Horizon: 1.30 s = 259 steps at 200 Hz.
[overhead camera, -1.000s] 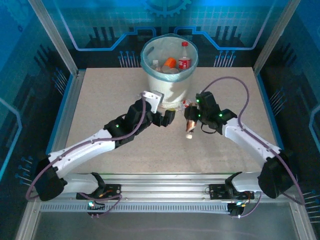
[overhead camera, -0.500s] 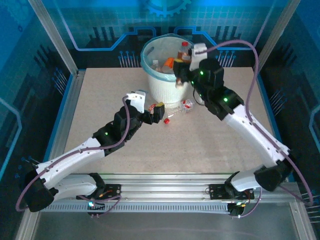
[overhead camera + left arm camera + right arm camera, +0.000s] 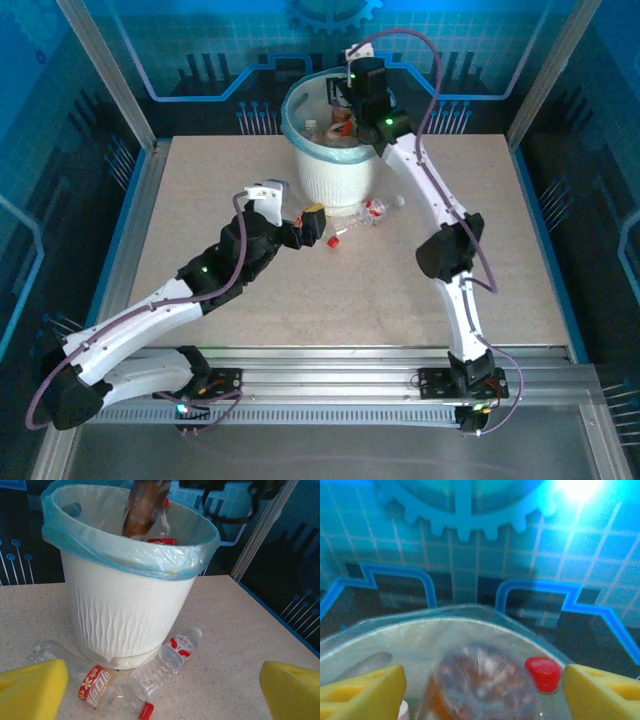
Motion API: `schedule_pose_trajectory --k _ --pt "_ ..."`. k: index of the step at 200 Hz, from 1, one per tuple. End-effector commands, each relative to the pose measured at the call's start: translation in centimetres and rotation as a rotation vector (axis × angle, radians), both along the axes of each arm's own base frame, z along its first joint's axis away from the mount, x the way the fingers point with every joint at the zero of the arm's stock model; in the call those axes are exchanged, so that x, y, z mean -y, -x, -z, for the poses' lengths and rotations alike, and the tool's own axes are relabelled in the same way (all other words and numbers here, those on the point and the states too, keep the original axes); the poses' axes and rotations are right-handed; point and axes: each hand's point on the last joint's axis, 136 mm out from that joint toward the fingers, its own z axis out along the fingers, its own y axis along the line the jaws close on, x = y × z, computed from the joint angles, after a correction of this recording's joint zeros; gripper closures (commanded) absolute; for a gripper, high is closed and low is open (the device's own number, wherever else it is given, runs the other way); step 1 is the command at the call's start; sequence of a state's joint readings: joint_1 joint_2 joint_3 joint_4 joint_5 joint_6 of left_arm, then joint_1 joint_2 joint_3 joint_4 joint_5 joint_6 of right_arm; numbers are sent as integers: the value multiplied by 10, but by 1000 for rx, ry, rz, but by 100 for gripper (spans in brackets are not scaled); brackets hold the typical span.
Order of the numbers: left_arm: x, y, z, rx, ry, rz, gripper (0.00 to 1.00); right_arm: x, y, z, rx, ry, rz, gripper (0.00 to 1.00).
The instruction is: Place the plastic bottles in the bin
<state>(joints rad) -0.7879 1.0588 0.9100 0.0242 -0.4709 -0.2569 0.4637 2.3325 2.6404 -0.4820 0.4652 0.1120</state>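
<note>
Right hand [image 3: 484, 686] above bin [image 3: 125, 615]; yellow pads [image 3: 362, 690] apart, gap on either side of brown bottle [image 3: 142, 505], which sits tilted in bin mouth, ungripped. Left hand [image 3: 162, 687] low near bin base, pads wide apart, nothing between. On table [image 3: 350, 300], just beside bin foot, lie red-and-white-label bottle [image 3: 175, 652] and red-label bottle [image 3: 97, 685]. More bottles inside bin.

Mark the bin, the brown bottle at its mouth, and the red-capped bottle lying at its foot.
bin [image 3: 125, 615], left wrist view, on the ribbed white wall.
brown bottle [image 3: 141, 507], left wrist view, on its body at the bin's mouth.
red-capped bottle [image 3: 97, 682], left wrist view, on its red label.
</note>
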Motion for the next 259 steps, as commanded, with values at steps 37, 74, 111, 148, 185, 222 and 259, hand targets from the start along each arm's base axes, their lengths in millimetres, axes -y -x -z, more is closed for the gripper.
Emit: schedule_pose_trajectory --k 37,74,111,148,185,222,259 --pt "4 0 -10 -8 36 21 1 -13 31 -32 8 -1 -51 15" --pt "7 -1 -6 -21 33 30 1 -13 34 -26 -11 -23 -77 19" --pt "5 -1 -6 -22 25 16 1 -12 37 -12 -85 -64 -104 26" --pt "-3 -2 -2 -36 -27 -13 1 -31 74 -26 -145 -154 -235 27" --pt "-18 0 16 -31 -161 -40 1 -29 131 -45 -92 -177 -300 25" --pt "-29 -1 39 -36 -259 -21 1 23 178 -24 -64 -267 -216 25" --pt "-14 -3 64 -77 -350 77 1 91 197 38 -158 -377 -55 31"
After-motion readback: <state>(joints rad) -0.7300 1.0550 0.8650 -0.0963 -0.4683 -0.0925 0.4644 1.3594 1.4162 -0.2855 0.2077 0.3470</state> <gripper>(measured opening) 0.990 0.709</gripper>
